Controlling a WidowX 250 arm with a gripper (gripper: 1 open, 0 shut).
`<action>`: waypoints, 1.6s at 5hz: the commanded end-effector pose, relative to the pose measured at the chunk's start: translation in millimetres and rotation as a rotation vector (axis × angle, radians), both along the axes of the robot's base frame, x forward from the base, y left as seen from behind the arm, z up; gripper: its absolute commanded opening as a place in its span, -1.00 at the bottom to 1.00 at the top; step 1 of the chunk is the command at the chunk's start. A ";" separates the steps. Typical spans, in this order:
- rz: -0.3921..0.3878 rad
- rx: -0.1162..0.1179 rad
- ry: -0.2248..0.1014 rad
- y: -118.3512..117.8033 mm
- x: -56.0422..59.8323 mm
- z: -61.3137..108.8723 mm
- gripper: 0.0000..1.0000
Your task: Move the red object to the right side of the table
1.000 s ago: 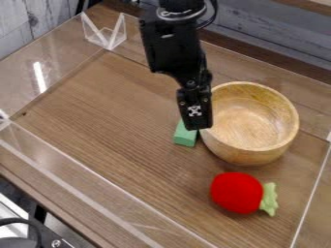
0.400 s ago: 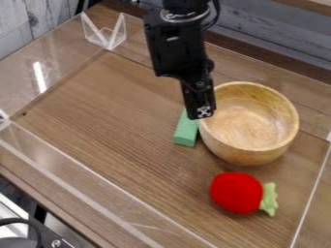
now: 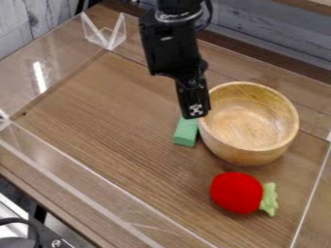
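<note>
Claw (image 3: 192, 107) closed, empty, between bowl (image 3: 253, 121) and green block (image 3: 188, 132); red object (image 3: 238, 192) near right wall.

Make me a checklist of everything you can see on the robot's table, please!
Surface: wood-grain table edged by low clear walls.
Job's things: red object, a soft ball with a green leafy bit, lying near the front right, untouched.
Clutter: wooden bowl, upright and empty; green block beside the bowl's left side.
Grippers: end effector shut, pointing down over the green block; whether it grips the block cannot be told.
Cables: a black one at the bottom left corner, outside the clear wall.
Surroundings: clear acrylic stand at the back left.
</note>
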State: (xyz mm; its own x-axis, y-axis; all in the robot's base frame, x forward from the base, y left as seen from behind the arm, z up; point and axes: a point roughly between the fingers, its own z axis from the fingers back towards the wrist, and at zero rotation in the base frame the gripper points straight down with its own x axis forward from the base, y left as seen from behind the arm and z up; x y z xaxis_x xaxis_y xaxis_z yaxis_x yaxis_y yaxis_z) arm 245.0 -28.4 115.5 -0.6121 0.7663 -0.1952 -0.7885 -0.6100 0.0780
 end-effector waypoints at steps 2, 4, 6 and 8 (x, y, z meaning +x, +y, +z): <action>-0.058 -0.005 -0.021 -17.0 10.5 -5.5 -1.00; -0.017 -0.009 -0.010 -25.3 19.0 -16.4 -1.00; 0.049 -0.012 0.005 -20.4 16.7 -21.6 1.00; 0.088 -0.016 0.011 5.4 2.3 -15.2 1.00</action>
